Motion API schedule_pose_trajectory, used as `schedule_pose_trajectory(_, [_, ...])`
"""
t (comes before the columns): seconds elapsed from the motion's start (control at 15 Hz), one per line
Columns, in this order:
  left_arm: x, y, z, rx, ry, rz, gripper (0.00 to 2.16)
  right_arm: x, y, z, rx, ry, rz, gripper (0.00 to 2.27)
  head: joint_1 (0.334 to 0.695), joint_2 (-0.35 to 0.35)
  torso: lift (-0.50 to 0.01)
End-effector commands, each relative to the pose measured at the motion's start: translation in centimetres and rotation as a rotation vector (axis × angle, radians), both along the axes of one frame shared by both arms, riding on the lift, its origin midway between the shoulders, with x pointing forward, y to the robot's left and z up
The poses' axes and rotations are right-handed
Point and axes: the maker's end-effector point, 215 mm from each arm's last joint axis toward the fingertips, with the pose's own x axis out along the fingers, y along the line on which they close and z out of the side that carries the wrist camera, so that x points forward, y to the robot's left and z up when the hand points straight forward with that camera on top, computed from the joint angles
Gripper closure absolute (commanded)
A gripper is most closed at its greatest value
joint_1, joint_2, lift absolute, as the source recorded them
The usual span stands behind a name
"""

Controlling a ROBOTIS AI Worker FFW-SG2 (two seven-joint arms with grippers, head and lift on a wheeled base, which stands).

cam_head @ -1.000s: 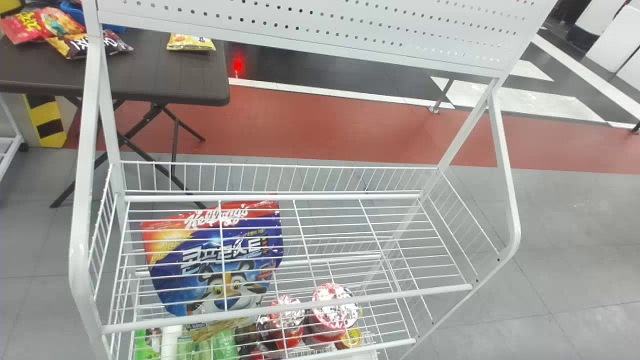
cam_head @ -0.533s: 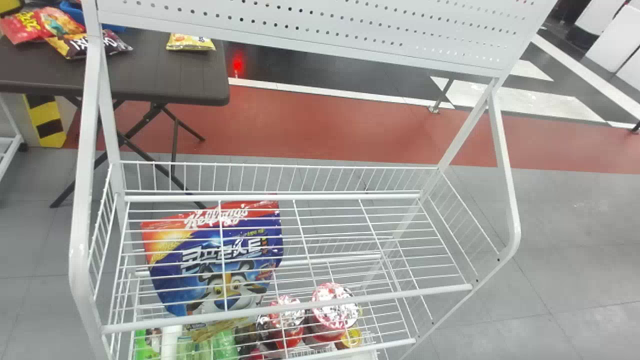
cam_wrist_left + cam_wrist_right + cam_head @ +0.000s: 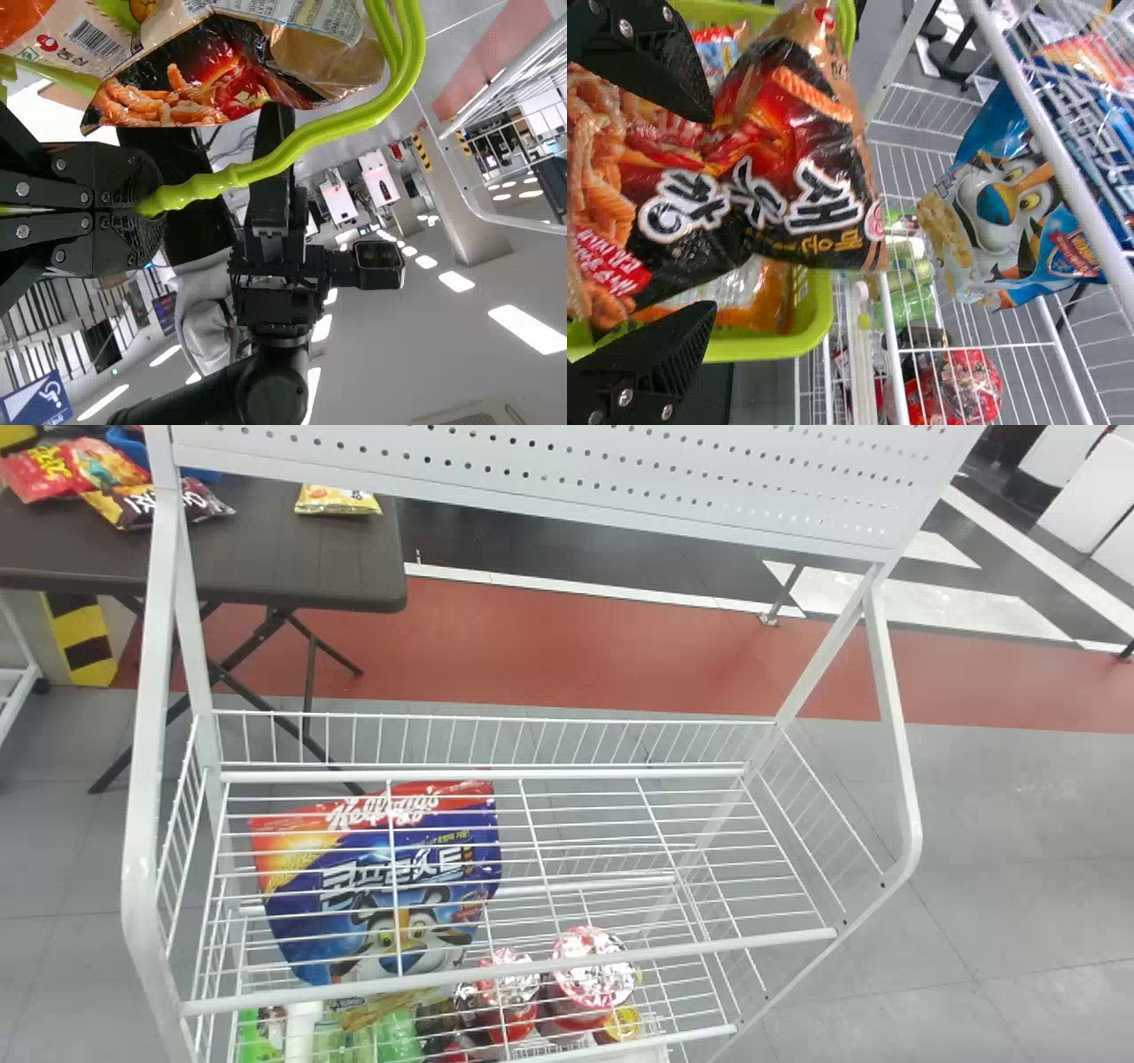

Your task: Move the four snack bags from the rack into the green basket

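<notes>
Confirmed left gripper (image 3: pixel 149 202) closed on the green basket (image 3: pixel 400 75). Found right gripper (image 3: pixel 711 211) open, with its fingers spread on either side of a black-and-red snack bag (image 3: pixel 806 150). Located that bag across the basket, reaching past the right fingertips and over the rim. Noted an orange bag (image 3: pixel 757 310) beneath it, inside the basket. Observed a blue cereal bag (image 3: pixel 1019 208) farther beyond those fingertips, in the white wire rack (image 3: pixel 496 985), near lidded cups (image 3: pixel 592 970).
</notes>
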Motion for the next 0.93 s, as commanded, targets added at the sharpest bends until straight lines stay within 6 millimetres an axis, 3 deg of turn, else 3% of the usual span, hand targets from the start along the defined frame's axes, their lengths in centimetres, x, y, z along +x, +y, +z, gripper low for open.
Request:
schedule_pose_trajectory(0.0, [0.0,0.0,0.0,0.001,0.001,0.001,1.82,0.6,0.1,1.9,0.048,-0.027,-0.013,0.05,0.695,-0.35,0.0])
schedule_pose_trajectory(0.13, [0.0,0.0,0.0,0.001,0.001,0.001,1.82,3.4,-0.4,5.3,0.066,-0.155,-0.032,0.05,0.695,-0.35,0.0])
schedule_pose_trajectory(0.27, [0.0,-0.1,-0.1,0.005,0.001,0.001,1.82,9.6,-2.9,12.1,-0.047,-0.53,-0.06,0.05,0.695,-0.35,0.0])
schedule_pose_trajectory(0.33, [0.1,-0.1,-0.1,0.004,-0.002,0.001,1.82,11.6,-3.7,15.6,-0.097,-0.691,-0.088,0.05,0.695,-0.35,0.0])
schedule_pose_trajectory(0.4, [0.0,-0.1,-0.1,0.004,-0.001,0.001,1.82,13.1,-4.5,19.2,-0.147,-0.824,-0.13,0.05,0.695,-0.35,0.0])
schedule_pose_trajectory(0.53, [-0.1,-0.1,-0.2,0.006,0.005,0.0,1.82,14.4,-5.1,23.8,-0.252,-0.96,-0.212,0.05,0.695,-0.35,0.0])
schedule_pose_trajectory(0.73, [0.0,-0.1,-0.2,0.005,0.006,0.001,1.82,15.0,-4.2,25.6,-0.413,-0.996,-0.292,0.06,0.695,-0.35,0.0])
schedule_pose_trajectory(0.87, [-0.1,0.0,-0.3,0.007,0.006,0.0,1.82,15.0,-3.1,25.1,-0.413,-1.0,-0.298,0.06,0.695,-0.35,0.0])
